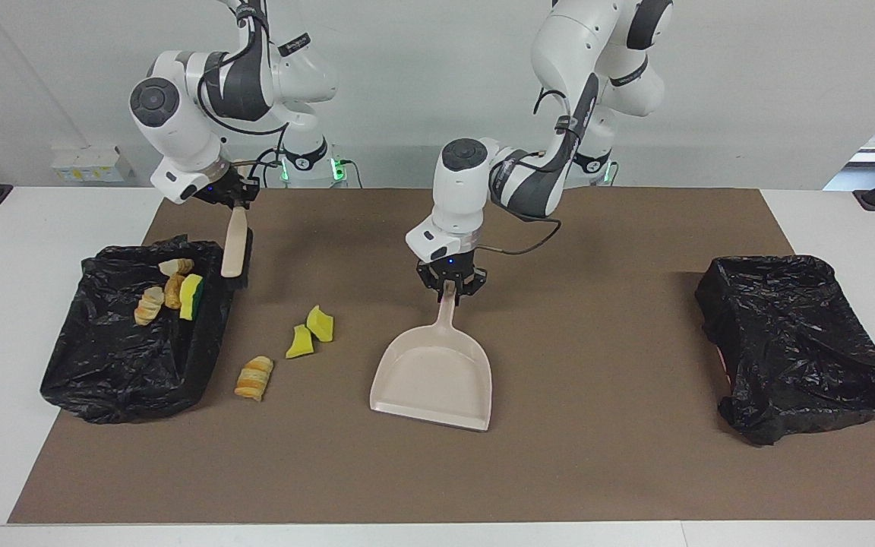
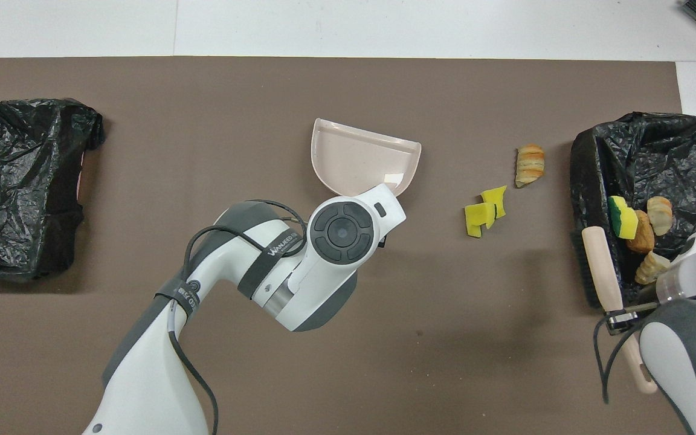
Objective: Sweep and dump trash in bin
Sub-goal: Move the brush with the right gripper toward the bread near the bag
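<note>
Left gripper [image 1: 450, 289] clamped on beige plastic dustpan [image 1: 432, 380] handle; right gripper [image 1: 231, 199] clamped on wooden-backed brush [image 1: 234, 245]. Dustpan lip best laid flat beside 3 loose trash chunks [image 1: 302, 342].

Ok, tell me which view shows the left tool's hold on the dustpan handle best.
The facing view: there the left tool shows side-on, fingers closed on the top of the dustpan handle, pan tilted. In the overhead view the arm's own wrist covers tool and handle; only the dustpan's tray shows there.
</note>
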Available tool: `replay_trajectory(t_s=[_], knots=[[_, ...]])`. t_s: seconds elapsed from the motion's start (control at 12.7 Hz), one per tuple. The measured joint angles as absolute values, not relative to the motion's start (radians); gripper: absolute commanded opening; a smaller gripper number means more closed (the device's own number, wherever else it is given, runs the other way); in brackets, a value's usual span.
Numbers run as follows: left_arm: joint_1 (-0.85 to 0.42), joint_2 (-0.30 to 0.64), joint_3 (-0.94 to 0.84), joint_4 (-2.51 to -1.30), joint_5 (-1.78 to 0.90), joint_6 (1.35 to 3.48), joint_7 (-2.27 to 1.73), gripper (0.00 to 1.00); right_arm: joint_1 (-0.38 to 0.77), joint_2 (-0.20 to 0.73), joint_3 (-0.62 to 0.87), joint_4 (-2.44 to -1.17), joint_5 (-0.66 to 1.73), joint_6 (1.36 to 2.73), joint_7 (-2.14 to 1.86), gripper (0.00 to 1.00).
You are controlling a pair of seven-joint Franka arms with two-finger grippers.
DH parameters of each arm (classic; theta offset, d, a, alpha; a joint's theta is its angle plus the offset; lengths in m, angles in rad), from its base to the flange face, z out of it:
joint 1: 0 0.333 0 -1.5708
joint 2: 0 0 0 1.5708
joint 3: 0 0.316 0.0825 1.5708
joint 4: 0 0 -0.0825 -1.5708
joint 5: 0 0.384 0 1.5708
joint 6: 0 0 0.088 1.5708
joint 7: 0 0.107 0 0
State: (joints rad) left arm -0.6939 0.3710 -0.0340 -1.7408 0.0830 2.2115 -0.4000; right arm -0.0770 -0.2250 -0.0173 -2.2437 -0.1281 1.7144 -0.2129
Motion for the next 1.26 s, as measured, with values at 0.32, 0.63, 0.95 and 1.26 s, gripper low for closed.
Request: replay_trajectory(t_s=[0.32,0.63,0.95,1.26], knots=[[-0.632,0.296,-0.026,-1.739,0.086,2.041,-0.019,0.0,-0.076,-0.065,-0.011,-2.065,-0.211,1.722,-0.279,0.0],[-0.604,0.288,-0.025,-1.739,0.087,1.991,0.272,0.0,-0.056,0.106,-0.003,-1.932,-0.254,1.8,-0.28,0.0],[-0.594,0.278,-0.026,-1.772,0.087,1.987,0.486,0.0,-0.012,0.216,-0.002,-1.864,-0.312,1.873,-0.238,0.0],[-0.621,0.235,-0.043,-1.84,0.087,2.014,0.519,0.0,0.018,0.263,-0.001,-1.86,-0.359,1.948,-0.171,0.0]])
